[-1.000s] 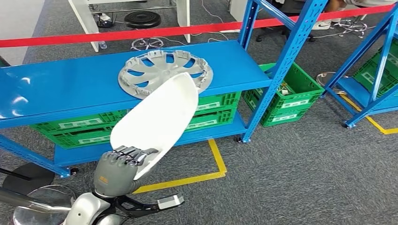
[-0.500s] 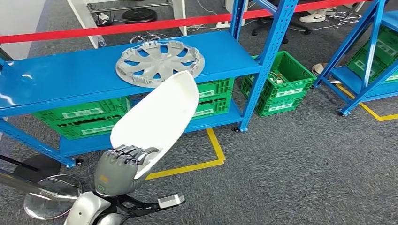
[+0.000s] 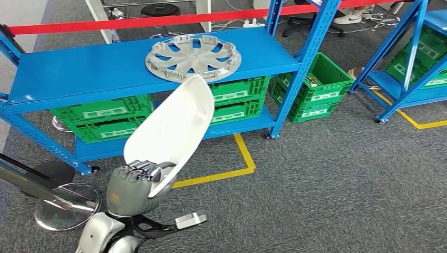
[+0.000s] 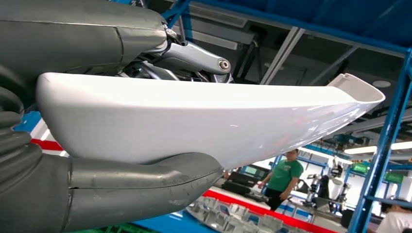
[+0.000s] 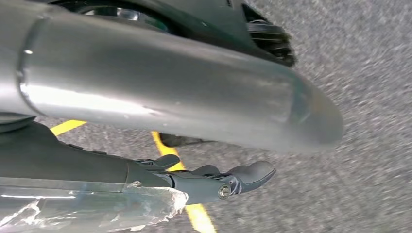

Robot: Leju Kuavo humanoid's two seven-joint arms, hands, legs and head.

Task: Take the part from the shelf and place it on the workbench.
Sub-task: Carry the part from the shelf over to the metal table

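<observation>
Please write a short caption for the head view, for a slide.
Left hand holds a white part before the blue shelf, where a silver hubcap lies.

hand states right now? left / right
Left robot hand: closed on the white part, thumb under it in the left wrist view.
Right robot hand: hangs over the floor holding nothing; open or closed cannot be told.

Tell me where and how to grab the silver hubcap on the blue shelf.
Grip the hubcap at its near rim, coming from the front: it lies flat on the shelf, so probably only the edge offers purchase. The left hand already holds the white part.
</observation>
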